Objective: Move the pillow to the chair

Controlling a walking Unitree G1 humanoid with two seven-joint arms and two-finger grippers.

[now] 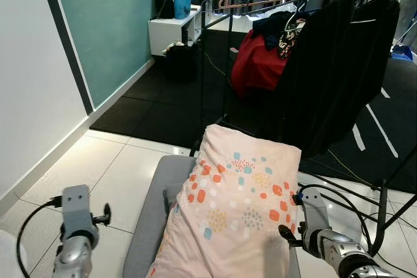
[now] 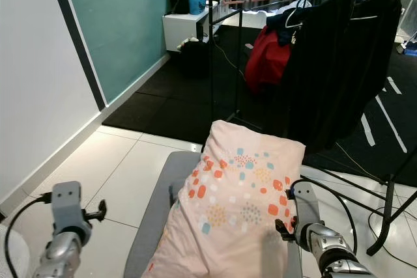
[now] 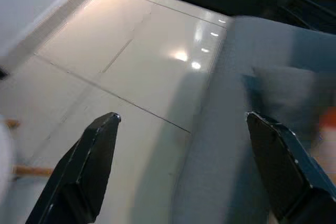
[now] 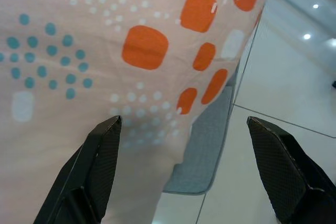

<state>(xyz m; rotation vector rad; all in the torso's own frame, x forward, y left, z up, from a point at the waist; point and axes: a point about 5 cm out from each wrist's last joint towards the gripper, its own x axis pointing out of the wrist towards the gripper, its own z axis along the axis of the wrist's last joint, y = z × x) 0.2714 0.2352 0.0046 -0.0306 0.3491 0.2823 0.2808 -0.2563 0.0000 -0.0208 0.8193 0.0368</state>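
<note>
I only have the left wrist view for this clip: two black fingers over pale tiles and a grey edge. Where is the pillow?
Observer: The pillow lies on the grey cushioned seat, its top end over the seat's far end.
Operator: So that grey edge is the seat?
Observer: Yes. The left gripper is open, off the seat's left side over the floor tiles, apart from the pillow.
Operator: And the other arm?
Observer: The right gripper is open too, right at the pillow's right edge, with its fingers spread and nothing between them.
Operator: Anything behind the seat?
Observer: A black clothes rack hung with dark garments and a red one.
</note>
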